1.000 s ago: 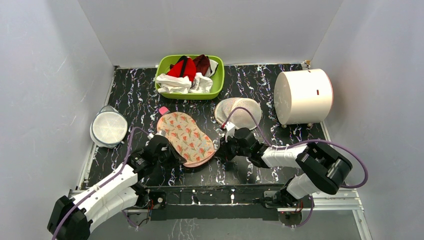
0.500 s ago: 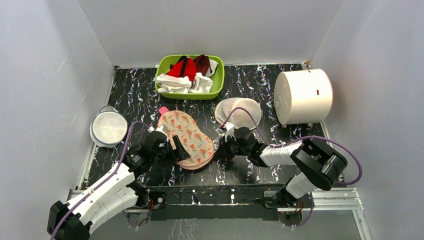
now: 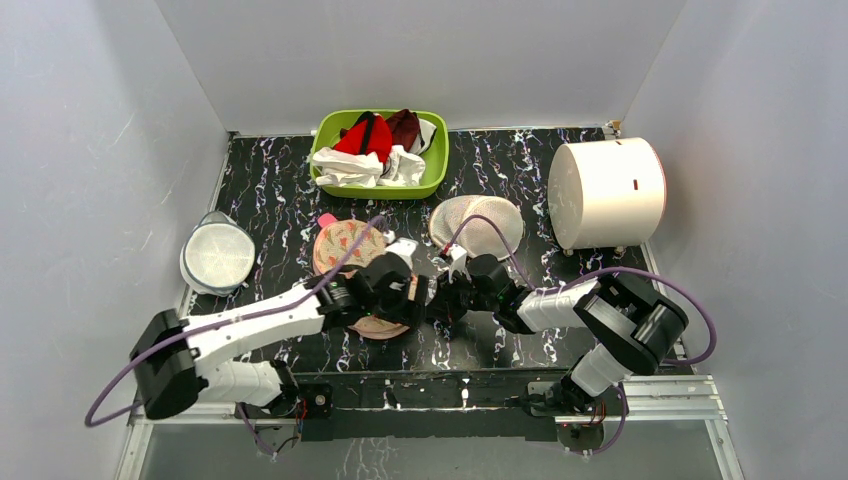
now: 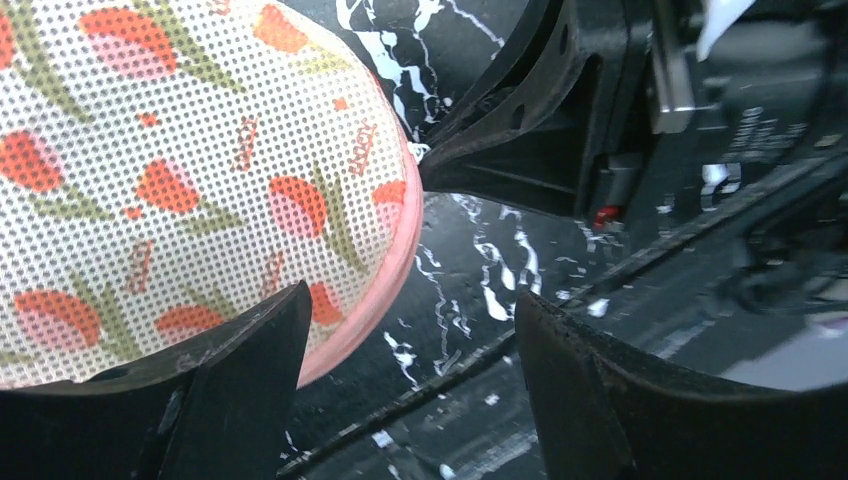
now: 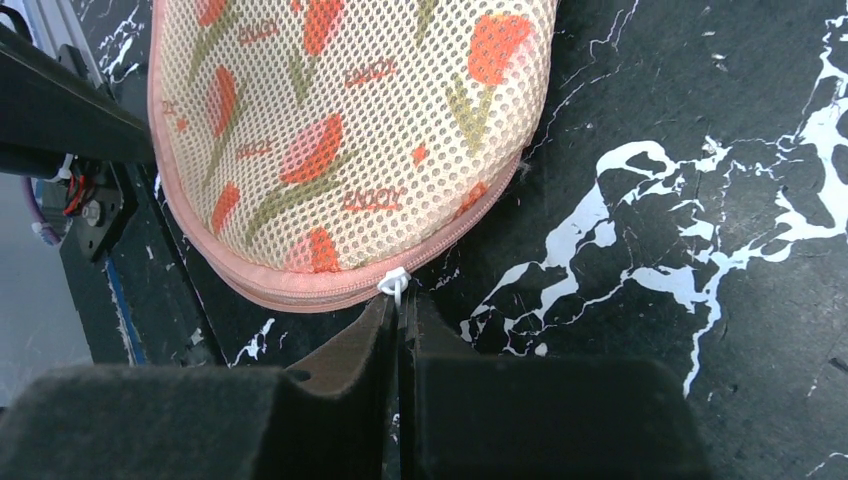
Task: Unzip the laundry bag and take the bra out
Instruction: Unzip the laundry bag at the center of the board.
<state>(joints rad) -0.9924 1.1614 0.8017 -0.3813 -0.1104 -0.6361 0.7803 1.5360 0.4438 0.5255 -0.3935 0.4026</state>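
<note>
1. Your right claw point(image 5: 400, 312) is pinched shut on the white zipper pull point(image 5: 394, 283) at the near edge of the laundry bag point(image 5: 350, 130), placed to draw it along.
2. Your left claw point(image 4: 410, 380) gapes wide astride the bag's pink rim, likely to pin it to the counter point(image 5: 700, 150).
3. The bra is out of sight, presumably inside the bag.
4. The claws crowd each other. A mesh dome point(image 3: 480, 225) lies just beyond them, and the green basket point(image 3: 438, 160) farther back.

A peach mesh laundry bag point(image 5: 340, 130) with a red-and-green floral print and pink zipper edging lies on the black white-veined marble tabletop point(image 5: 650, 200), its rounded end toward the camera. The right gripper point(image 5: 400, 310) has its two black fingers pressed together on the small white zipper pull point(image 5: 393, 283). The pull sits on the bag's near edge.
</note>
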